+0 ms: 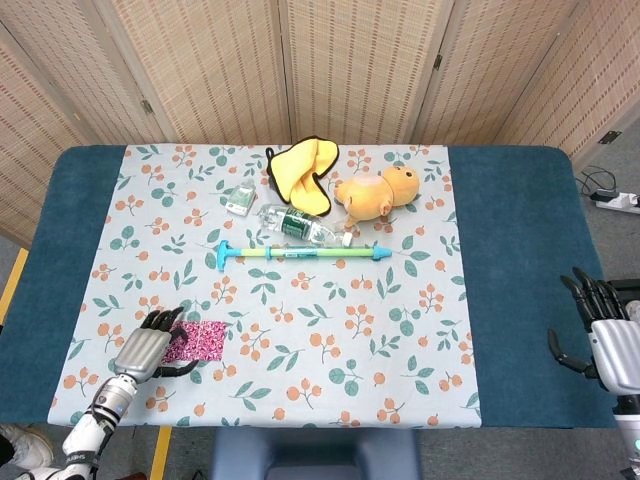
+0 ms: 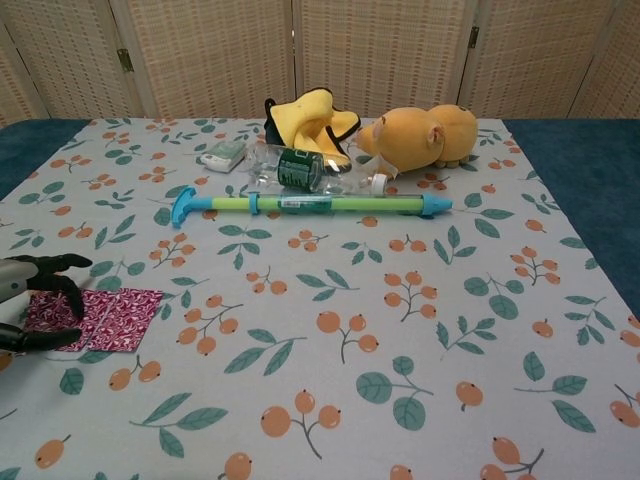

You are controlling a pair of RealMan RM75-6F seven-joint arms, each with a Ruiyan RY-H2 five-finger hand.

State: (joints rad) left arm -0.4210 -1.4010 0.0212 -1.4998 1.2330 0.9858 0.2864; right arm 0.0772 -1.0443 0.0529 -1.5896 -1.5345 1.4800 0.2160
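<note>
Fingers of the left hand (image 1: 148,349) curled over the near-left end of flat pink-and-white patterned cards lying side by side, not pinching them against the floral-covered table (image 1: 330,370). Well apart, the right hand (image 1: 600,338) hovered off the table's edge, fingers spread and holding nothing.
</note>
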